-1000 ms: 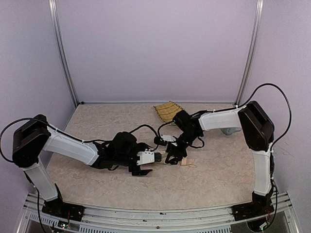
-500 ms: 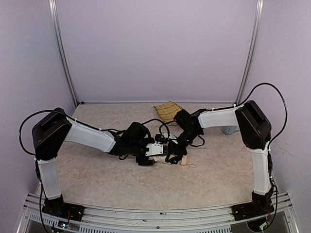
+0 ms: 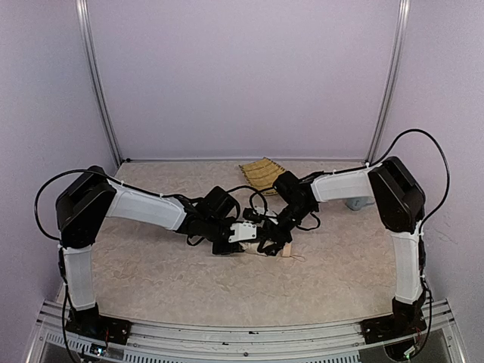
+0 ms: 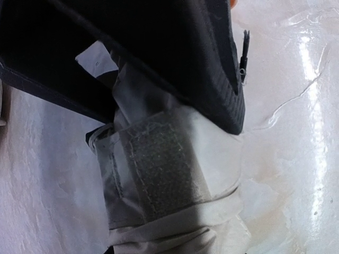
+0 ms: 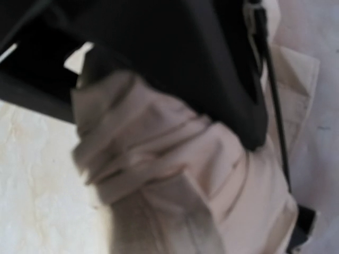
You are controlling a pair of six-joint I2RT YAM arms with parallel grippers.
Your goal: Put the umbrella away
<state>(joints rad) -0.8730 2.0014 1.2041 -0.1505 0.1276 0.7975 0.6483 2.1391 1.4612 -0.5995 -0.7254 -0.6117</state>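
The left fingers (image 4: 201,63) are clamped on the folded cream umbrella (image 4: 169,180), just above the grey hook-and-loop strap (image 4: 159,164) that wraps the bundle. The right fingers (image 5: 201,63) pinch the same fabric, with a thin black rib (image 5: 275,116) running beside them; that view is blurred. Seen from above, both wrists meet low over the middle of the worktop (image 3: 151,280). The left arm reaches in with its elbow raised, and the right arm bends down from the right. They hide most of the umbrella; only its tan end (image 3: 287,252) and some cream fabric between the grippers show. A woven tray (image 3: 261,174) lies behind them.
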